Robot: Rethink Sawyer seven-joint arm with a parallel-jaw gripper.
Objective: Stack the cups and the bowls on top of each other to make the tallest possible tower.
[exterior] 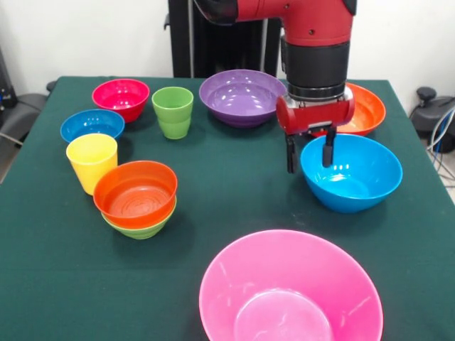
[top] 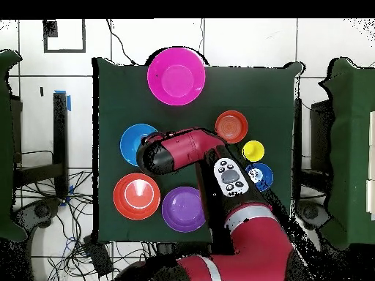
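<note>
Glossy large pink plastic bowl [exterior: 290, 291]: cut by front view's lower edge. Overhead, the red arm hides the light-green tumbler and small magenta-red bowl.

Front view: set low and close across the green table [exterior: 57, 284], facing the arm, large pink bowl [exterior: 290, 288] cut by the bottom edge. Overhead view: looking straight down from high up, whole table [top: 110, 95] mid-frame, floor and cables around it. Shared by both: tabletop, pink bowl [top: 176, 75] at top centre there, light blue bowl [exterior: 351, 172] [top: 135, 143], purple bowl [exterior: 242, 96] [top: 183, 208].
</note>
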